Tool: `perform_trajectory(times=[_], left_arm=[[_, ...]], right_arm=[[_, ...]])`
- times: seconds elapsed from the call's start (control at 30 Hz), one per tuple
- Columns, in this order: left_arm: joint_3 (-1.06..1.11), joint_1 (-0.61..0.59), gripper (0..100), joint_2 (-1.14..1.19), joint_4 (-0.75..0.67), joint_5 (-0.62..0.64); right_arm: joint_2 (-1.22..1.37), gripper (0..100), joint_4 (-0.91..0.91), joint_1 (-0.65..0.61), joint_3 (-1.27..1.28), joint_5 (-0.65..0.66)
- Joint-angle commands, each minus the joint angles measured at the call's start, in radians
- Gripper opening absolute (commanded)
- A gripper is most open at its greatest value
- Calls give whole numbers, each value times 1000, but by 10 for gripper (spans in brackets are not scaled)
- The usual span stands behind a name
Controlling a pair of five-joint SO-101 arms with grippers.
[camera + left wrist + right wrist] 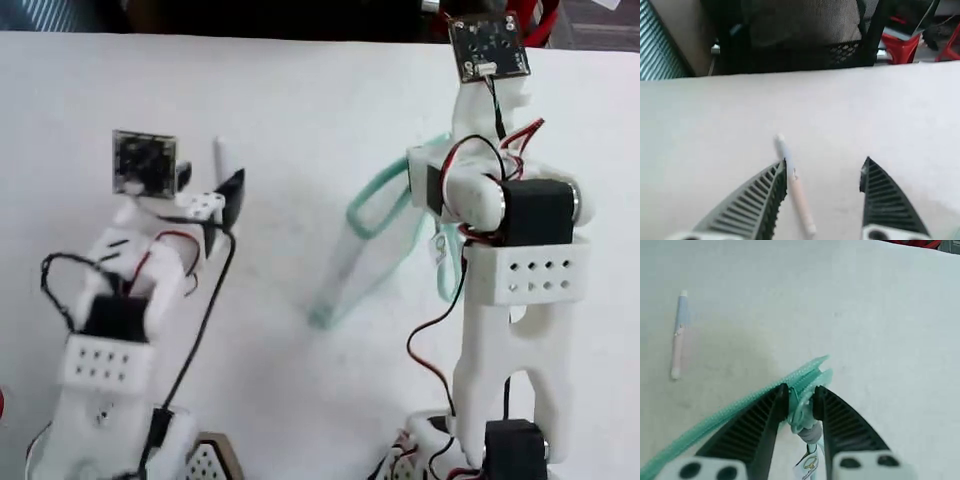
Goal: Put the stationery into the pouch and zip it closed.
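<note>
A pale pink and blue pen (794,187) lies on the white table between the fingers of my open left gripper (825,162), close against one finger; I cannot tell whether it touches it. Farther off across the table, the same pen (679,335) lies flat. The clear pouch with a teal zipper edge (372,232) lies at the table's middle, partly under the right arm. My right gripper (800,392) is shut on the pouch's zipper end (805,410), where a small tag hangs. My left gripper (232,190) stands left of the pouch.
The table's far edge (800,70) runs behind the pen, with a dark mesh chair and red objects beyond it. Cables hang off both arms. A small wooden-edged piece (215,458) sits at the front between the arm bases.
</note>
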Motion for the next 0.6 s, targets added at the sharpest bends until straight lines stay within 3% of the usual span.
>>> perform_trajectory(times=[0.0,0.13,0.57], left_arm=[[-15,-19,241,232,-149,-15],[-244,-35,241,588,-91,-12],[-1316,-90,207,1544,404,135]], right_arm=[[5,67,25,-30,20,12],[5,67,27,-28,21,12],[5,67,22,-36,21,11]])
